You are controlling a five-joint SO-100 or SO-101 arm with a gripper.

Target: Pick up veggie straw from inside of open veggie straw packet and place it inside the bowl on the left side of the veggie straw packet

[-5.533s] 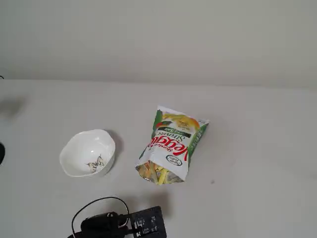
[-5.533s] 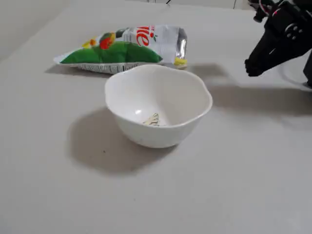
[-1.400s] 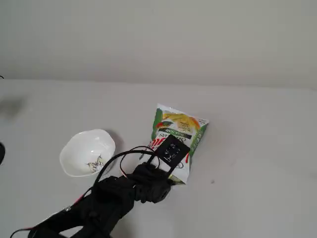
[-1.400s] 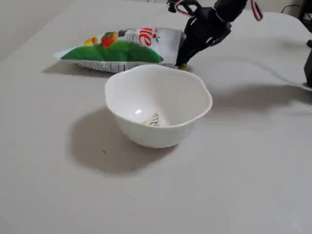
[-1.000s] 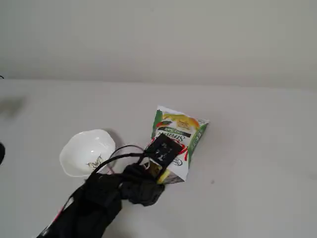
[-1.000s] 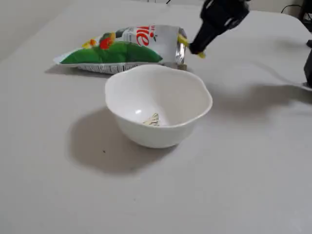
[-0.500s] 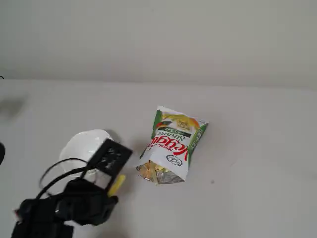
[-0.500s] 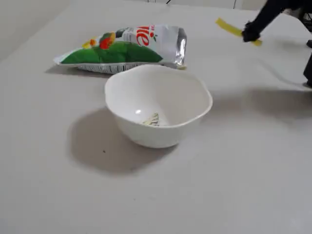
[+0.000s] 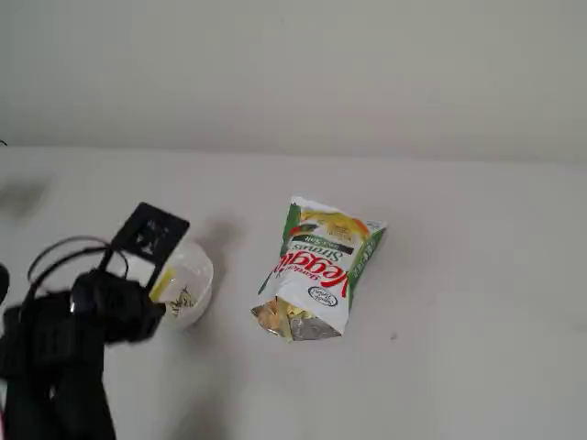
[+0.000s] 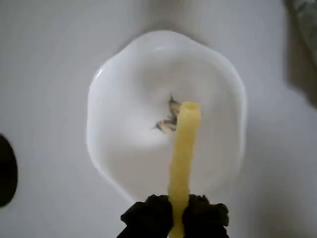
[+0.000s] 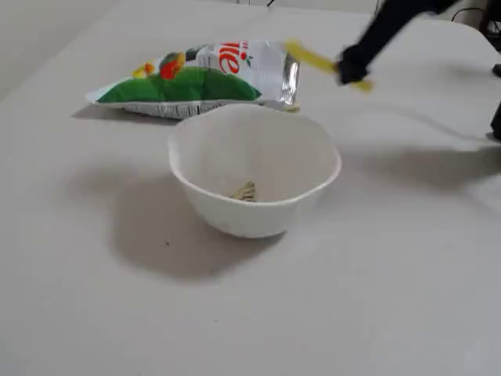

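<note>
black arm enters a fixed view from the lower left, cable looped over its wrist, reaching up and to the right. pincer [image 10: 173, 218] clamped on a yellow veggie straw, held between both dark fingers [image 10: 143, 218] at the bottom edge of the wrist view, pointing downward. in a fixed view the pincer [image 11: 352, 72] hangs raised, blurred, clear of the counter [image 11: 391, 274].

We see a plain indoor room, perhaps a home or makeshift lab: a bare pale tabletop [image 9: 477, 302] against a blank wall [image 9: 293, 73], far beyond the pincer [image 10: 174, 218].
</note>
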